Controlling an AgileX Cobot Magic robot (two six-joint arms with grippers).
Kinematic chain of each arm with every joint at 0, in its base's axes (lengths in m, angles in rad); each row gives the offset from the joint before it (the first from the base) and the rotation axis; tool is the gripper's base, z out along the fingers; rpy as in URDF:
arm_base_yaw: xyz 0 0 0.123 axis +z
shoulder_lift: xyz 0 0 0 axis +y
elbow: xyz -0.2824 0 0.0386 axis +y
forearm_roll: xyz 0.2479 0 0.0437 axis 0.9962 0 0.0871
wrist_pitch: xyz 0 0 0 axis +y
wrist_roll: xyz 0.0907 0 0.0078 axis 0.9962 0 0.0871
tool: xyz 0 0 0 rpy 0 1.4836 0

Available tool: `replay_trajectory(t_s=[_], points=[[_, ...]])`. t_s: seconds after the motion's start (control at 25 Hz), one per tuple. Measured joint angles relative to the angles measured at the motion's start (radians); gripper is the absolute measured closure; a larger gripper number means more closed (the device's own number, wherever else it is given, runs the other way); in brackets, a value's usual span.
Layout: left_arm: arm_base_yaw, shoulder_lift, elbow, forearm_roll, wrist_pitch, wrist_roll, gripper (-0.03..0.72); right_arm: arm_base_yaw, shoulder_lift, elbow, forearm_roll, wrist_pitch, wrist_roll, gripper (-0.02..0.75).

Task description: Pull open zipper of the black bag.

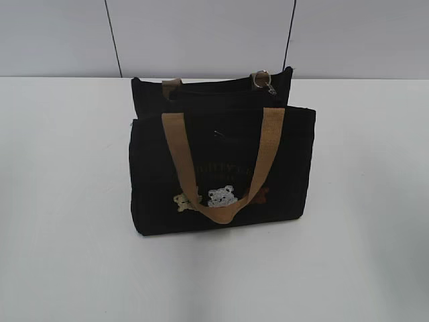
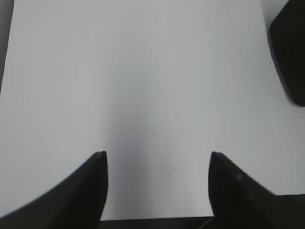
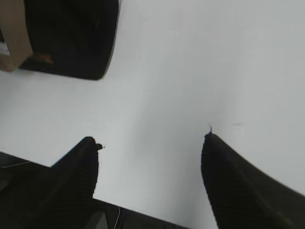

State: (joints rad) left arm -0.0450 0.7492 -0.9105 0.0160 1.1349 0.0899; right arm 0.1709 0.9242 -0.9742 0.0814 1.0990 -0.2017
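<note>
From here I judge nothing done yet: the black bag stands mid-tabletop, its zipper seemingly closed with the ring pull at the right end, while both my jaws hang wide open and empty, well clear.

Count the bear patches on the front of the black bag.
3, low on the black bag: a cream bear at left, a white bear in the middle, a brown bear at right, partly behind the tan handle.
</note>
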Motion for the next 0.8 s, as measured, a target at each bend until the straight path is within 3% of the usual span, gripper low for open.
replay_trajectory(t_s=[0.32, 0.8], points=[[0.0, -0.39, 0.275, -0.034, -0.02, 0.0, 0.198, 0.0, -0.385, 0.373, 0.001, -0.064, 0.0, 0.225], [0.0, -0.73, 0.363, -0.038, -0.065, -0.001, 0.239, 0.0, -0.712, 0.485, 0.014, -0.04, -0.002, 0.225]])
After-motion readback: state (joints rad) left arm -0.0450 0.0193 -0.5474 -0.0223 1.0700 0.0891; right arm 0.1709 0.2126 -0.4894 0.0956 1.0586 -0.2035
